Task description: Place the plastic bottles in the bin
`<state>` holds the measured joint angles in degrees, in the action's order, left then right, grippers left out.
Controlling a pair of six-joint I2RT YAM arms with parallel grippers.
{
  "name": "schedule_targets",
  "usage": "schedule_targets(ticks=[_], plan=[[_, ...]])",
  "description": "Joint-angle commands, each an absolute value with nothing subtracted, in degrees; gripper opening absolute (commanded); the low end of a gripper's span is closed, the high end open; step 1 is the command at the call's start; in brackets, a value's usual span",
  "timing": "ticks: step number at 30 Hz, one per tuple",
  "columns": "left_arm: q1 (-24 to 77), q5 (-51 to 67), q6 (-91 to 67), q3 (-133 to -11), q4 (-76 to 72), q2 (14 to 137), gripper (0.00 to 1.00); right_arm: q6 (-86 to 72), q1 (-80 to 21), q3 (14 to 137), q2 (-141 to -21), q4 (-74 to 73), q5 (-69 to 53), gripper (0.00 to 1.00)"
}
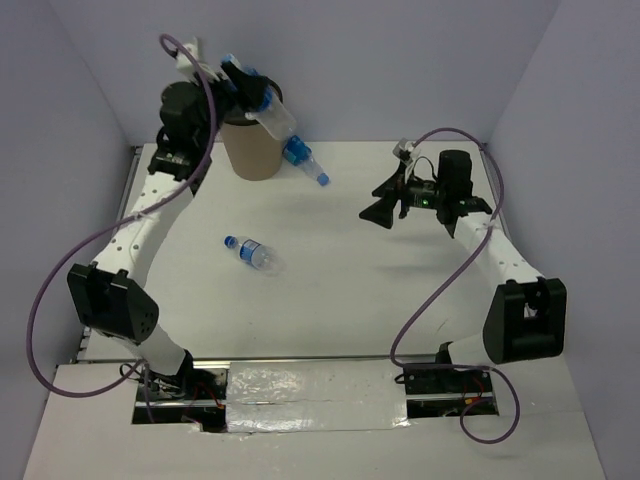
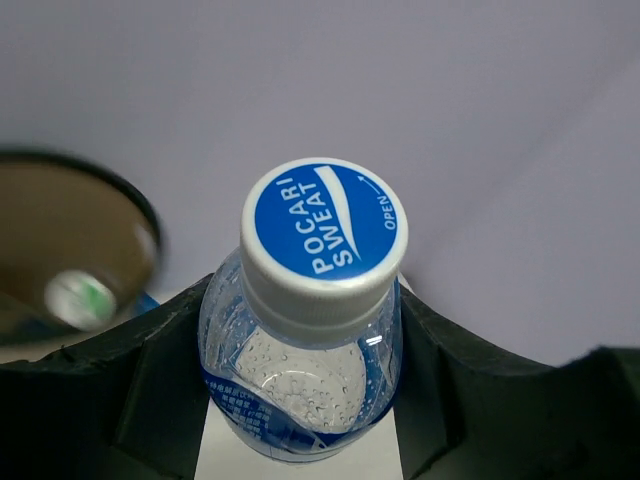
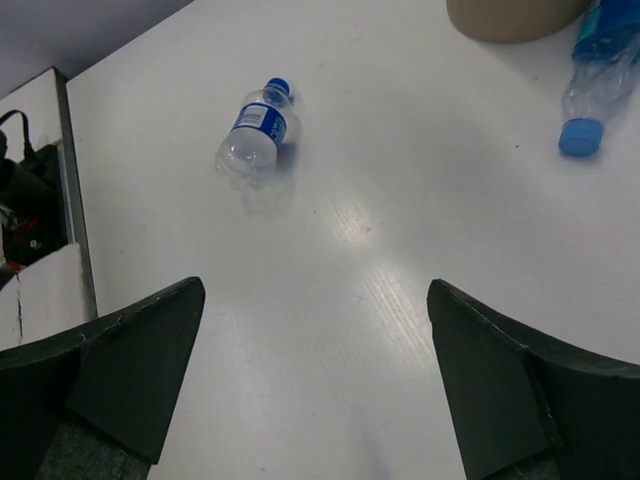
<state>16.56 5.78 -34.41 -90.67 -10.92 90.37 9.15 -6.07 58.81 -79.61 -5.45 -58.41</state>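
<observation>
My left gripper [image 1: 258,97] is raised over the rim of the tan bin [image 1: 250,148] and is shut on a clear bottle [image 1: 277,120]. In the left wrist view the held bottle [image 2: 318,235] shows its blue and white cap, between my fingers [image 2: 160,370]. The bin's mouth [image 2: 60,230] lies to the left, with a green-and-white bottle part [image 2: 80,298] inside. A second bottle [image 1: 305,160] lies on the table beside the bin. A third bottle [image 1: 250,252] lies mid-table. My right gripper [image 1: 381,212] is open and empty above the table, right of both.
The right wrist view shows the mid-table bottle [image 3: 255,133], the bottle by the bin [image 3: 600,85] and the bin's base [image 3: 510,15] ahead of my open right gripper [image 3: 315,380]. Purple walls enclose the table. Purple cables loop from both arms.
</observation>
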Motion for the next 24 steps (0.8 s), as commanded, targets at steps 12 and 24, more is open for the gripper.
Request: schedule_targets(ticks=[12,24], plan=[[7.38,-16.17,-23.64,-112.82,-27.60,113.98,0.00,10.82,-6.06,78.66,-94.65,-5.56,-53.72,1.00],[6.24,-12.05,-23.64,-118.84,-21.88,121.65,0.99,12.65,-15.29,118.35,-124.95,-17.74,-24.97,1.00]])
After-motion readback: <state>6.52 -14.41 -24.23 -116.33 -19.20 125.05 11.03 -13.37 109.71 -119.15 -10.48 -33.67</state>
